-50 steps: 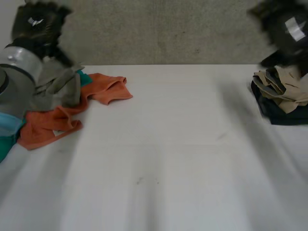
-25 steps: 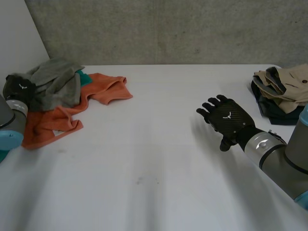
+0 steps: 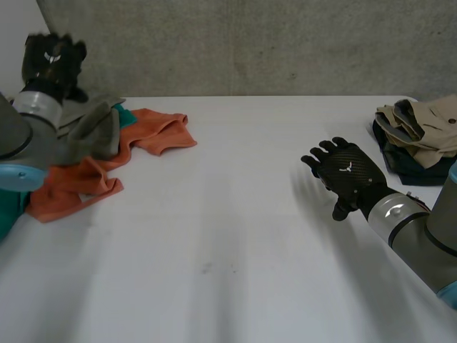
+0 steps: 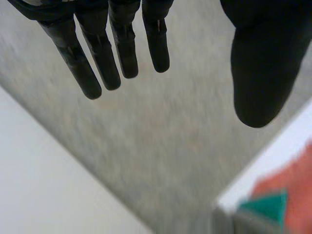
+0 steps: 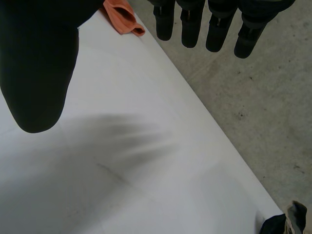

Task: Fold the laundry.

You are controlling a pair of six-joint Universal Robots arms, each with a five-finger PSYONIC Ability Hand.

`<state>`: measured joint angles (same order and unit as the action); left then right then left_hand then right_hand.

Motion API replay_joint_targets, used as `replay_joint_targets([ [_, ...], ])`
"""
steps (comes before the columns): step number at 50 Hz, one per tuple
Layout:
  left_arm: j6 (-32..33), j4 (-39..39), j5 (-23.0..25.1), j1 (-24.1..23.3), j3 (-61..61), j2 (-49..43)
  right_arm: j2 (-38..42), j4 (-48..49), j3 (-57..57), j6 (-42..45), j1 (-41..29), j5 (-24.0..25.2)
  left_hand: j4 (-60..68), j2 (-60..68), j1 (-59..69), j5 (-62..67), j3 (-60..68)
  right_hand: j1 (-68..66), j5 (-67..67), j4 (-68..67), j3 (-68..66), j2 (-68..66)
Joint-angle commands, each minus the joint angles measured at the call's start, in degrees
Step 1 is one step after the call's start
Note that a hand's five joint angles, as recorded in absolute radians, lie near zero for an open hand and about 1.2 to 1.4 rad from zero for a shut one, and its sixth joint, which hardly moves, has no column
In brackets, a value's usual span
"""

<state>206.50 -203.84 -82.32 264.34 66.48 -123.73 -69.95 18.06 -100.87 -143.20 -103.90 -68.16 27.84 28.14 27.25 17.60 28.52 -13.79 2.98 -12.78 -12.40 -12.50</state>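
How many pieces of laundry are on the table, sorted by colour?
Orange cloth: 1
Grey cloth: 1
Teal cloth: 1
Beige garment: 1
Dark garment: 1
Total: 5, as far as the two piles let me tell pieces apart.

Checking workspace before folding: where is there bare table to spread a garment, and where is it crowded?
Bare: the white table between the crumpled orange cloth and the open right hand, plus the near strip. Crowded: the left side, where that cloth is heaped with a grey cloth; the far right corner, with stacked beige and dark garments.
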Motion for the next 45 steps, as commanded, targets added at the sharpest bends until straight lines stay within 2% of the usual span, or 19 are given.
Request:
replay_joint_targets([
  [1, 4.09, 13.11, 6.90, 8.02, -6.53, -9.77, 0.08, 0.04, 0.15, 0.03, 0.10, 0.39, 1.05, 0.75, 1.63, 1.29, 0.36, 3.79, -2.98, 2.78, 2.40, 2.50],
  [5, 4.00, 13.47, 10.60, 9.78, -9.70, -12.93, 0.25, 0.04, 0.15, 0.03, 0.10, 0.39, 1.89, 1.59, 2.47, 2.13, 1.20, 3.79, -2.98, 2.78, 2.40, 2.50],
  [12, 4.35, 13.46, 10.52, 13.21, -16.63, -20.39, 1.22, 0.13, 0.24, 0.11, 0.10, 0.48, 2.39, 2.10, 2.98, 2.63, 1.71, 3.79, -2.98, 2.78, 2.40, 2.50],
  [21, 4.53, 13.64, 10.60, 13.39, -22.27, -26.82, 2.01, 0.22, 0.77, 0.12, 0.89, 0.31, 4.91, 4.61, 5.49, 5.15, 4.22, 3.79, -2.98, 2.78, 2.40, 2.50],
  [29, 4.53, 13.82, 10.69, 13.39, -28.95, -32.27, 2.80, 0.22, 0.94, 0.20, 0.98, 0.13, 23.23, 22.93, 23.82, 23.47, 22.54, 3.79, -2.98, 2.78, 2.40, 2.50],
  [32, 4.53, 13.82, 10.69, 13.30, -30.09, -33.59, 2.98, 0.22, 0.94, 0.29, 0.98, 0.04, 34.83, 34.53, 35.42, 35.07, 34.14, 3.79, -2.98, 2.78, 2.40, 2.50],
  [33, 4.53, 13.82, 10.60, 13.30, -30.27, -33.85, 2.98, 0.22, 0.94, 0.29, 0.98, -0.05, 46.35, 46.05, 46.94, 46.59, 45.66, 3.79, -2.98, 2.78, 2.40, 2.50],
  [34, 4.53, 13.82, 10.60, 13.21, -30.36, -33.86, 2.98, 0.22, 0.94, 0.29, 0.98, -0.05, 52.10, 51.81, 52.69, 52.34, 51.42, 3.79, -2.98, 2.78, 2.40, 2.50],
  [39, 4.62, 13.64, 8.59, 11.90, -29.31, -32.10, 2.89, 0.22, 1.12, 0.29, 0.98, -0.13, 52.16, 51.86, 52.75, 52.40, 51.48, 3.79, -2.98, 2.78, 2.40, 2.50],
  [41, 4.53, 13.55, 6.22, 10.32, -27.90, -28.42, 2.72, 0.22, 1.12, 0.20, 1.33, -0.13, 52.16, 51.86, 52.75, 52.40, 51.48, 3.79, -2.98, 2.78, 2.40, 2.50],
  [45, 3.48, 13.29, 5.07, 7.86, -21.58, -19.90, 2.45, 0.22, 1.29, 0.03, 1.69, -0.66, 52.16, 51.86, 52.75, 52.40, 51.48, 3.79, -2.98, 2.78, 2.40, 2.50],
])
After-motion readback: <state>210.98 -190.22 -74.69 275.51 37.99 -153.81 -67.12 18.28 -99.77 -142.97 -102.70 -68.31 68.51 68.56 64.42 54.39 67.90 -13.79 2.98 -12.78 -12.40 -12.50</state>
